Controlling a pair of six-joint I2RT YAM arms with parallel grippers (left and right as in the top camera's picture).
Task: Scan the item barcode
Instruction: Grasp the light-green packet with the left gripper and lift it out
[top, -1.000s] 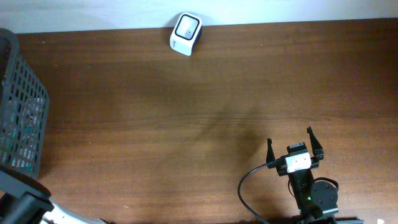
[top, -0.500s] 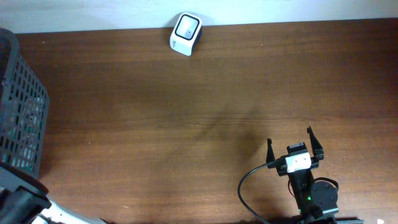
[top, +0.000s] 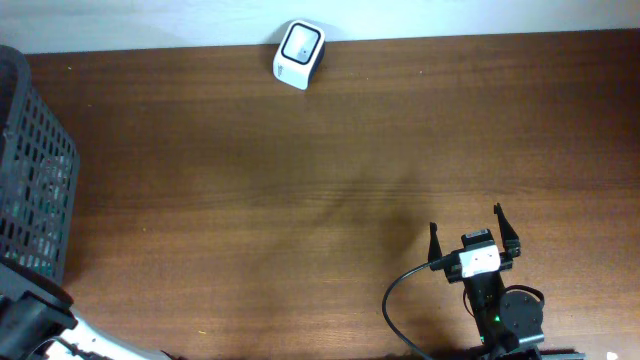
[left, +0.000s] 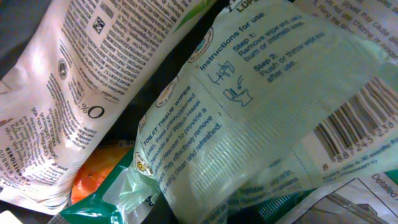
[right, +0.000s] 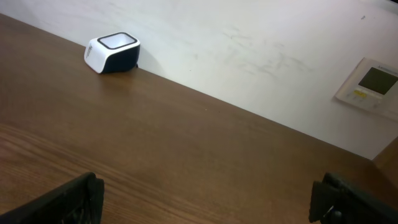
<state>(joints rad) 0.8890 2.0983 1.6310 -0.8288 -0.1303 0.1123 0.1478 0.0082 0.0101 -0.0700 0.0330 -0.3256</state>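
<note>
Pick step; my left gripper closed among packets in basket (top: 40, 190), frame left; cannot tell if wipes packet (left: 249, 112) caught; right gripper (top: 465, 218) wide, empty; next: lift, show barcode (left: 357, 134) to scanner (top: 299, 52), top centre.

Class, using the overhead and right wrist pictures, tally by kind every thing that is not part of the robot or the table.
Scanner: 1
Basket: 1
Wall panel: 1
Total: 3

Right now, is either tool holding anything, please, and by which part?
Right tool open, empty. Left tool shut near a wipes packet; any hold cannot be told.
</note>
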